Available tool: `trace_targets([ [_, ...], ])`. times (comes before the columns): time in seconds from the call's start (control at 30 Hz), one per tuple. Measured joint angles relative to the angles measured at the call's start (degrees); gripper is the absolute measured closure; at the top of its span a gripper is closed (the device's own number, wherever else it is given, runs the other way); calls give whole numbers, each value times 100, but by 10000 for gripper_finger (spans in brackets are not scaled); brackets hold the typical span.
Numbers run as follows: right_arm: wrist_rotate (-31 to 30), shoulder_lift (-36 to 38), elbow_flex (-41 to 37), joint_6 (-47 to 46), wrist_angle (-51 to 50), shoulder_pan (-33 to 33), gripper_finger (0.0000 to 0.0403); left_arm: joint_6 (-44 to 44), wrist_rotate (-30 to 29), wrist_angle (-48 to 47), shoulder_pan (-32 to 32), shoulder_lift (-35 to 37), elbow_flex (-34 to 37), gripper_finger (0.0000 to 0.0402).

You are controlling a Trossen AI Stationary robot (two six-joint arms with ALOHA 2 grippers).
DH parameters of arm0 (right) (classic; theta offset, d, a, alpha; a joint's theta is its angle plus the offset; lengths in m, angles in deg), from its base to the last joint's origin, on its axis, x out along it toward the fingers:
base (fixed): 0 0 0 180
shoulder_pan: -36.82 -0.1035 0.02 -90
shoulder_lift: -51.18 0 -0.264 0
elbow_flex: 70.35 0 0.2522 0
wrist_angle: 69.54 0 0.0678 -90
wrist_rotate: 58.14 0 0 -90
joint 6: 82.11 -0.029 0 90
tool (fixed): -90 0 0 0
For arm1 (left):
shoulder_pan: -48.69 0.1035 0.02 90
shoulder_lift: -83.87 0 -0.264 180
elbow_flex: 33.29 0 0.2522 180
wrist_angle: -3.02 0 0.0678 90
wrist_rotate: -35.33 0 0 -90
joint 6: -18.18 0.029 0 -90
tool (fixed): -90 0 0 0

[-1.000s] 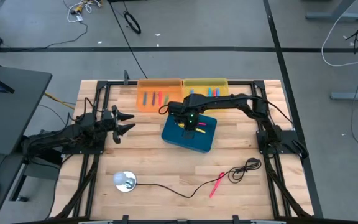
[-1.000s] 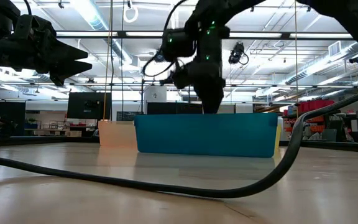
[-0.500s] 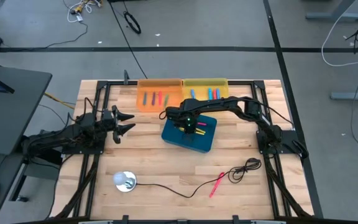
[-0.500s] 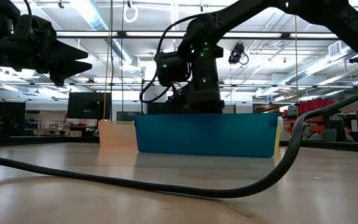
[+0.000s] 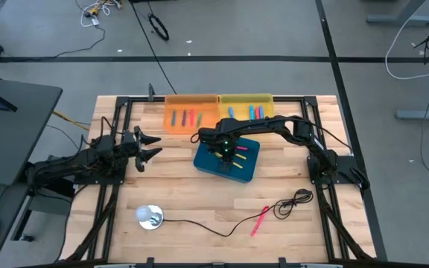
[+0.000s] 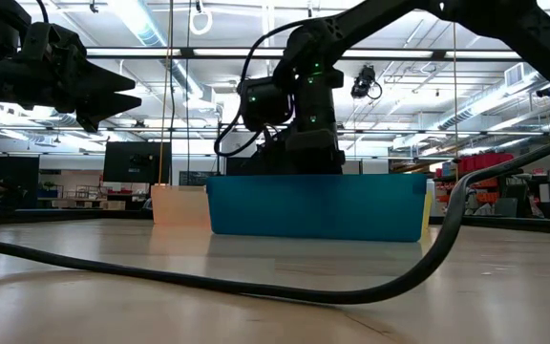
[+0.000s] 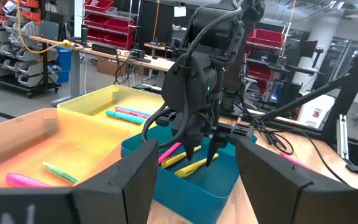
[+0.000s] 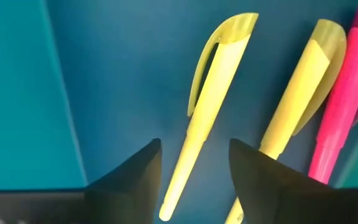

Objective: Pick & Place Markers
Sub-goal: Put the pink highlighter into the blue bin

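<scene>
One camera looks straight down on the whole table [image 5: 199,197]. One sits low and looks across it at the blue bin [image 6: 313,205]. The left wrist camera sees that bin from farther off. The right wrist camera is very close inside it.

**Around the wooden table**

A thin black cable [image 5: 222,227] snakes across the light wooden slatted tabletop [image 5: 177,190], ending in a coil [image 5: 293,202] near one edge. A small round silver disc [image 5: 150,217] sits at the cable's other end. Beyond lie a grey floor [image 5: 43,30] and red storage bins [image 7: 107,15].
</scene>
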Motion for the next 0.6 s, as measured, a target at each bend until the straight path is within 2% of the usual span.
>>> trace_targets([
  [0.27, 0, 2, 20, -16, -62, 0, 179, -2, 0, 0, 2, -1, 0, 179],
  [0.6, 5, 11, 855, -978, -748, 28, 183, -4, 0, 0, 2, 0, -2, 179],
])
